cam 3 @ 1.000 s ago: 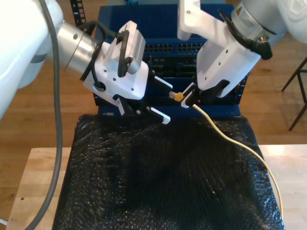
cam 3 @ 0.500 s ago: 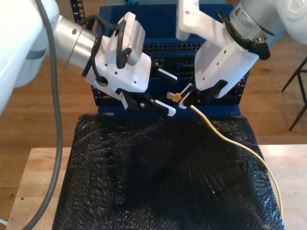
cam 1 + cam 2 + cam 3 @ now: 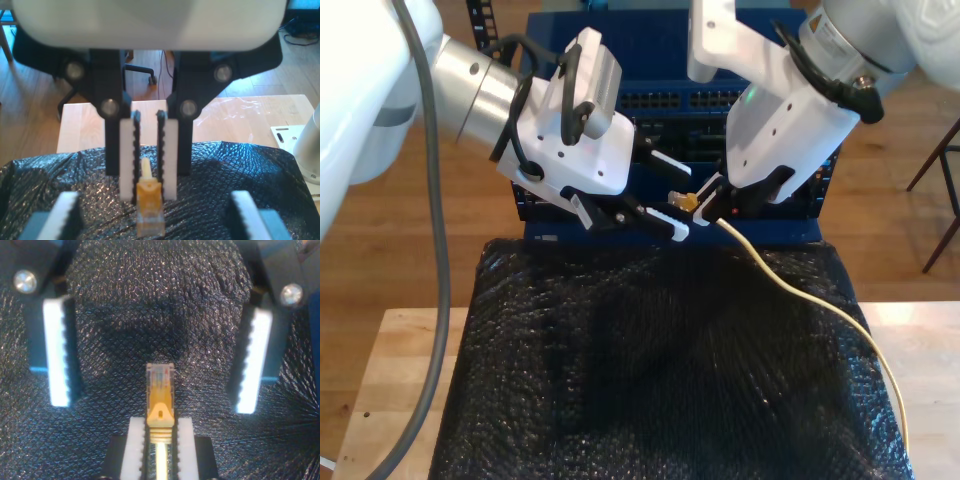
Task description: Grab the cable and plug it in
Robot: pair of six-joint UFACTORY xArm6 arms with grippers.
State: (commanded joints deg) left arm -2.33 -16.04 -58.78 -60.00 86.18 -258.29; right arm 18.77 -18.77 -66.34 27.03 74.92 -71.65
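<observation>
The yellow cable (image 3: 800, 290) runs over the black mat from the exterior view's right edge up to my second gripper (image 3: 705, 205). That gripper (image 3: 160, 422) is shut on the cable just behind its clear plug (image 3: 160, 375), in front of the blue rack. My first gripper (image 3: 670, 192) comes from the exterior view's left and is open. Its white pads (image 3: 57, 350) stand wide on either side of the plug (image 3: 150, 222) without touching it. The first wrist view looks head-on at my second gripper (image 3: 149, 195) and its clamped fingers (image 3: 127, 155).
A blue rack with rows of network ports (image 3: 670, 100) stands right behind both grippers. Black bubble wrap (image 3: 650, 380) covers the wooden table (image 3: 390, 390). A white arm base (image 3: 310, 145) stands on the table. A dark chair leg (image 3: 940, 200) is at the exterior view's right.
My first gripper moved toward the exterior view's right and slightly up, bringing its open fingers around the plug. My second gripper kept hold of the cable almost in place.
</observation>
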